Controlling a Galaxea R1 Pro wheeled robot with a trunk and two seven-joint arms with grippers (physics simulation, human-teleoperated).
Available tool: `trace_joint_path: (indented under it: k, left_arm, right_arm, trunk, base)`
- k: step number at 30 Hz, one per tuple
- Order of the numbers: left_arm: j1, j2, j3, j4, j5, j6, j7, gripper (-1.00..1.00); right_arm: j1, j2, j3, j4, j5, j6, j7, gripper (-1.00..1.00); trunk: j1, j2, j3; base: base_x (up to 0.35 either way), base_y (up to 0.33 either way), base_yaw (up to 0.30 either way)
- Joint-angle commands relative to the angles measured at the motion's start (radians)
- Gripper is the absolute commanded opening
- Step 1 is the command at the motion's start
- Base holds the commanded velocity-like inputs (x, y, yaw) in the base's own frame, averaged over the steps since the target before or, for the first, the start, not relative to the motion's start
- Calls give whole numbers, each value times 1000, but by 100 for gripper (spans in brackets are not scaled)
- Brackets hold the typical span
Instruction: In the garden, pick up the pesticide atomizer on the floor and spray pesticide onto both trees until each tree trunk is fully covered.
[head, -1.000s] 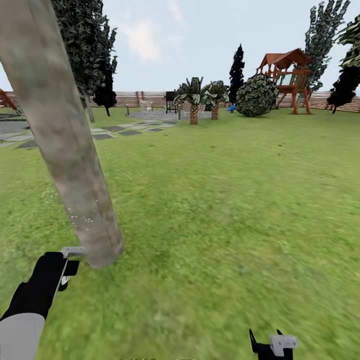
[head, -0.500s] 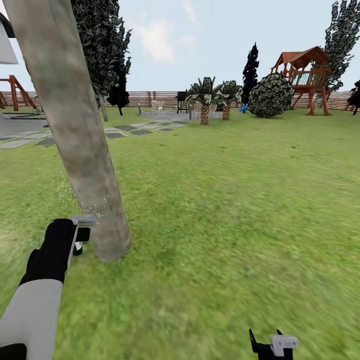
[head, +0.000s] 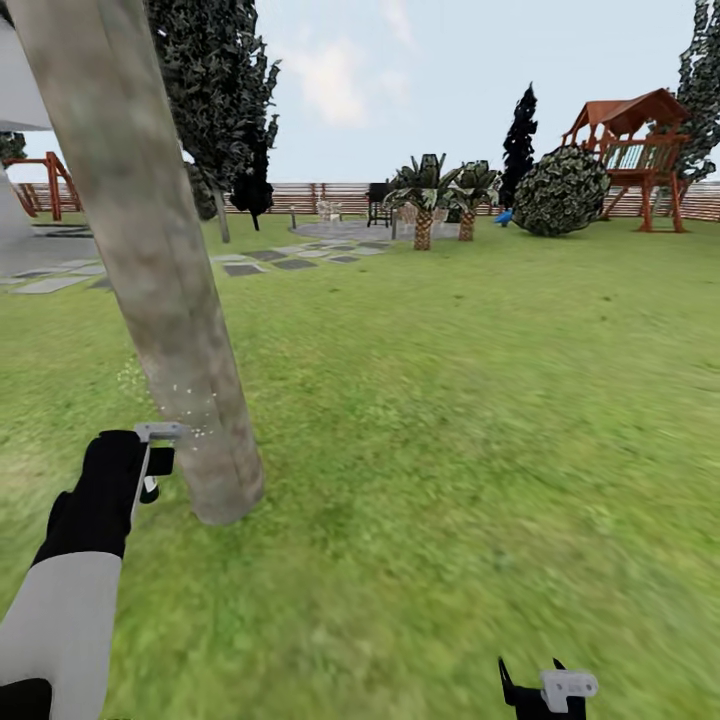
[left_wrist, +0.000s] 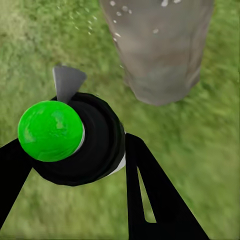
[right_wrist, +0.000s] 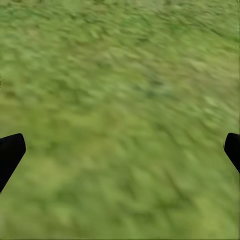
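Here the left claw (left_wrist: 75, 165) pinches the atomizer (left_wrist: 75, 140); right claw (right_wrist: 120, 150) spread.

Just blurry green grass lawn (right_wrist: 120, 100) here, mottled lighter and darker with a few yellowish patches. The right gripper (right_wrist: 120, 152) has its two black fingertips (right_wrist: 10, 152) poking in at opposite edges, spread wide apart, with nothing but grass between them.
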Motion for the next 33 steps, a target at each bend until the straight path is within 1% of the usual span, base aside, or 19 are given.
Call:
trace_joint_path:
  k: [1, 11, 14, 17, 19, 22, 29, 33]
  left_arm:
    - [-1, 0, 1, -2, -11, 3, -10, -100]
    - [1, 4, 2, -2, -11, 2, -5, -100]
    - [11, 5, 2, -1, -11, 1, 14, -100]
    - [29, 4, 1, -1, -11, 1, 22, -100]
    - [53, 3, 0, -1, -10, 0, 24, -100]
    - [63, 2, 0, -1, -10, 0, 24, -100]
    - [68, -2, -1, 0, -10, -1, 26, -100]
    - [68, -3, -1, 3, -10, -1, 26, -100]
  right_arm:
    - [-1, 0, -8, 1, 8, -3, 2, 100]
    - [-1, 0, -8, 1, 8, -3, 2, 100]
    - [-1, 0, -8, 1, 8, -3, 2, 100]
    - [-1, 0, -8, 1, 8, -3, 3, 100]
    - [-1, 0, -8, 1, 8, -3, 3, 100]
    - [-1, 0, -8, 1, 8, -3, 3, 100]
    - [-1, 0, -8, 1, 8, -3, 3, 100]
    - [-1, 0, -8, 1, 8, -3, 2, 100]
  trunk:
    - [0, 0, -1]
    - [0, 0, -1]
    - [0, 0, -1]
    - [0, 0, -1]
    - [0, 0, -1]
    - [0, 0, -1]
    - [0, 0, -1]
    - [0, 0, -1]
  base:
    - [174, -216, 272]
    - [163, -230, 277]
    - [154, -237, 240]
    - [153, -237, 68]
    - [131, -244, 10]
    - [37, -266, 2]
    - [2, -274, 10]
    - [18, -274, 207]
